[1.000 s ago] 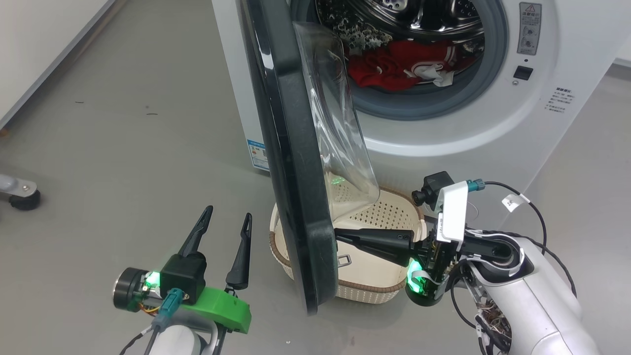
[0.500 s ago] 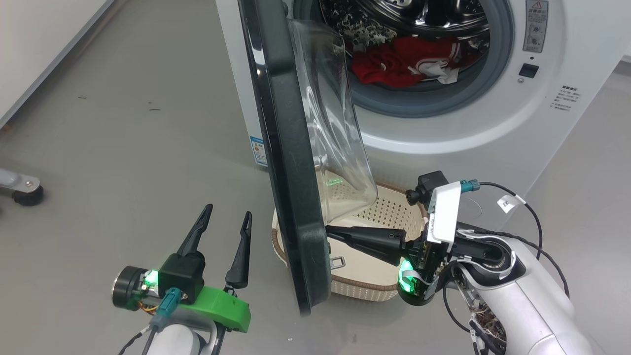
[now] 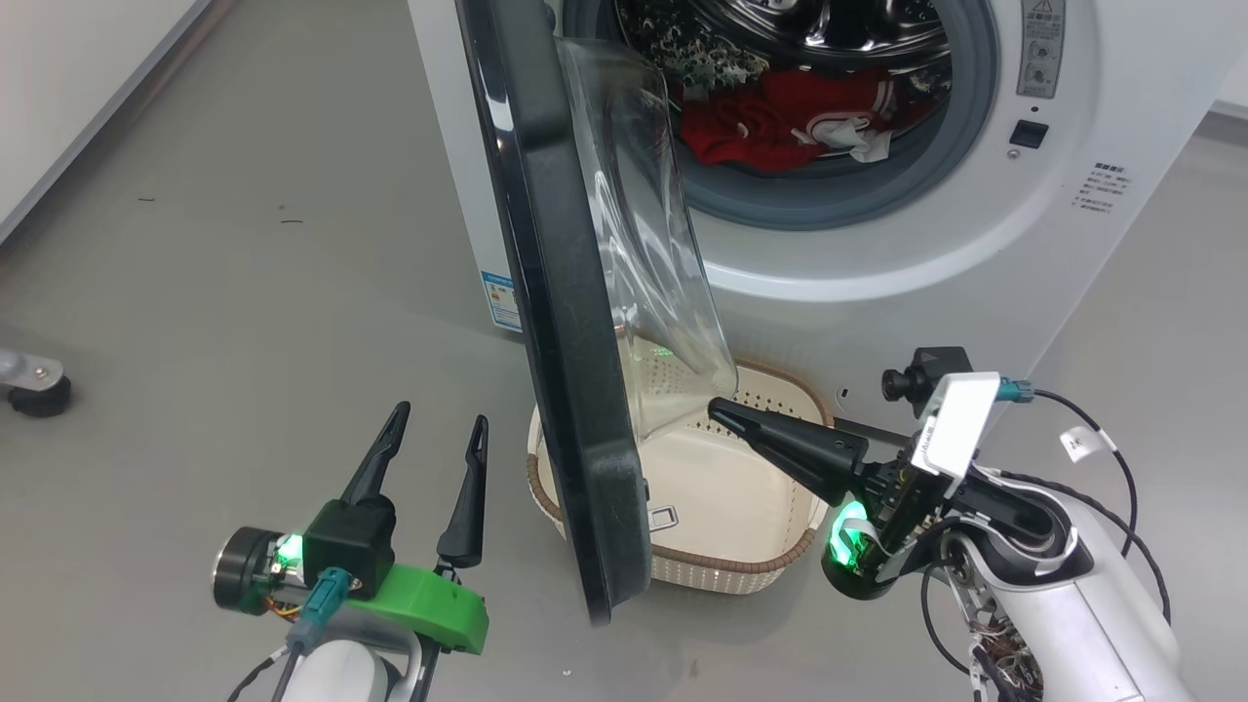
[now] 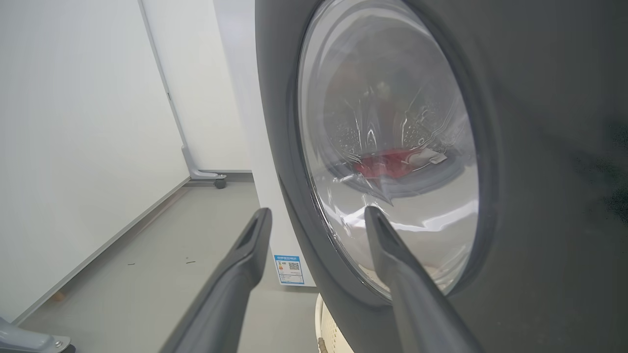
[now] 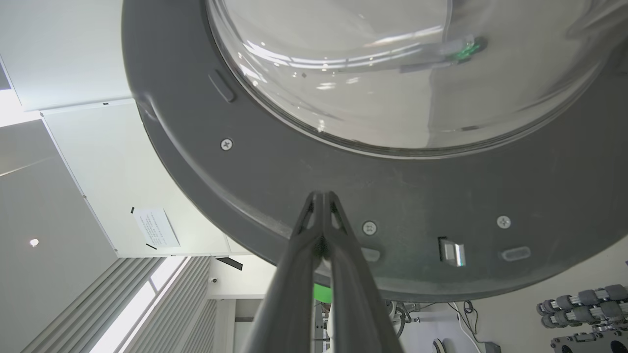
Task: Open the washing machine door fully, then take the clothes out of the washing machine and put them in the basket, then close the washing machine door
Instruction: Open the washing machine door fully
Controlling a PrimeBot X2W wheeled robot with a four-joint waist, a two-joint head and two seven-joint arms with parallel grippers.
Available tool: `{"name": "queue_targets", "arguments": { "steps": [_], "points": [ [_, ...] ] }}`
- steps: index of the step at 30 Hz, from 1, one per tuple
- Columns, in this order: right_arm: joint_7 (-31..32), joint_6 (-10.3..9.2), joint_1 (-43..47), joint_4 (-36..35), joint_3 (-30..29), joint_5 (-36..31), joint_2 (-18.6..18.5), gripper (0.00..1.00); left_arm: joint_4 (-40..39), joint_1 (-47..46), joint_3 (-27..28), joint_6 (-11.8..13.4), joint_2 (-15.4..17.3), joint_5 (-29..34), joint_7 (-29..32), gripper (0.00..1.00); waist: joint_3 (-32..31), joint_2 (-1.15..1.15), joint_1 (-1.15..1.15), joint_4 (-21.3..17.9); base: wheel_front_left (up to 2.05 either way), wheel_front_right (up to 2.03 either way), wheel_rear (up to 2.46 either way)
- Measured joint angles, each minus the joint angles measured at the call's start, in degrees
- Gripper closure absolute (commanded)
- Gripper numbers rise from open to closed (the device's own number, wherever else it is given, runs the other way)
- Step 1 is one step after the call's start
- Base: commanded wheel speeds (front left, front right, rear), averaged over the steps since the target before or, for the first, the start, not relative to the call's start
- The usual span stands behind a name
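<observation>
The washing machine door (image 3: 570, 390) stands partly open, edge-on to me, its glass bowl (image 3: 643, 244) facing the drum. Red clothes (image 3: 780, 117) lie inside the white washing machine (image 3: 936, 244); through the glass the clothes (image 4: 387, 164) show again. The cream basket (image 3: 780, 565) sits on the floor under the door. My left gripper (image 3: 439, 417) is open and holds nothing, on the door's outer side, close to the door (image 4: 539, 147). My right gripper (image 3: 721, 409) is shut and holds nothing. It hangs over the basket, just below the bowl, pointing at the door's inner face (image 5: 441, 196).
A castor of a stand (image 3: 34, 385) rests on the grey floor at far left, beside a white wall (image 3: 58, 78). A blue sticker (image 3: 502, 297) marks the machine's side. The door's latch (image 5: 451, 251) sits on its inner rim.
My right gripper has drawn back from the door's lower inner rim, moving right and up, still shut. The left gripper has hardly moved. The head camera has shifted a little.
</observation>
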Motion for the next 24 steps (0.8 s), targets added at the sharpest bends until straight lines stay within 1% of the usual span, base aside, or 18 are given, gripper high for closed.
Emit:
{"name": "queue_targets", "arguments": {
  "steps": [3,4,5,6,10,16,21,22,24],
  "points": [
    [-1.66,0.0,1.97,-1.12,-1.93,0.04,0.05,1.0,0.04,0.06,0.44,0.0,-0.01,0.0,0.0,0.0,-0.06,0.0,0.0,-0.39,0.0,0.0,0.0],
    [-2.18,0.0,2.5,-1.27,-2.4,0.0,0.03,0.79,0.05,0.12,0.74,0.0,0.0,0.01,0.0,0.0,-0.11,0.0,0.0,-0.57,0.0,0.0,0.0],
    [-2.64,0.0,3.17,-1.74,-2.86,-0.31,0.01,0.43,0.1,0.2,0.81,0.0,0.04,0.01,0.0,0.0,-0.17,0.0,0.0,-0.78,0.0,0.0,0.0],
    [-3.32,0.0,3.91,-2.41,-3.49,-0.73,-0.07,0.0,0.15,0.34,0.71,0.0,0.03,0.0,0.0,0.0,-0.23,0.0,0.0,-0.96,0.0,0.0,0.0],
    [-6.6,0.0,7.15,-3.7,-6.27,-2.19,-0.23,0.0,0.62,1.16,0.74,0.0,0.04,0.0,0.0,0.0,-0.63,0.0,0.0,-1.56,0.0,0.0,0.0],
    [-11.79,0.0,11.89,-5.56,-7.61,-9.55,-1.98,0.0,0.68,1.18,0.92,-0.01,0.04,0.01,0.0,0.0,-0.91,0.0,0.0,-2.11,0.0,0.0,0.0],
    [-18.9,0.01,14.85,-7.42,-8.32,-19.62,-3.7,0.0,0.83,1.2,1.15,-0.01,0.03,0.01,0.0,0.0,-1.14,0.0,0.0,-2.47,0.0,0.0,0.0],
    [-22.86,0.0,15.92,-7.57,-8.77,-24.6,-4.71,0.0,0.88,1.21,1.32,-0.01,0.03,0.02,0.0,0.0,-1.21,0.0,0.0,-2.58,0.0,0.0,0.0],
    [-27.35,0.0,16.91,-7.6,-8.91,-30.66,-6.14,0.0,0.89,1.21,1.46,-0.01,0.03,0.02,0.0,0.0,-1.27,0.0,0.0,-2.65,0.0,0.0,0.0]
  ]
}}
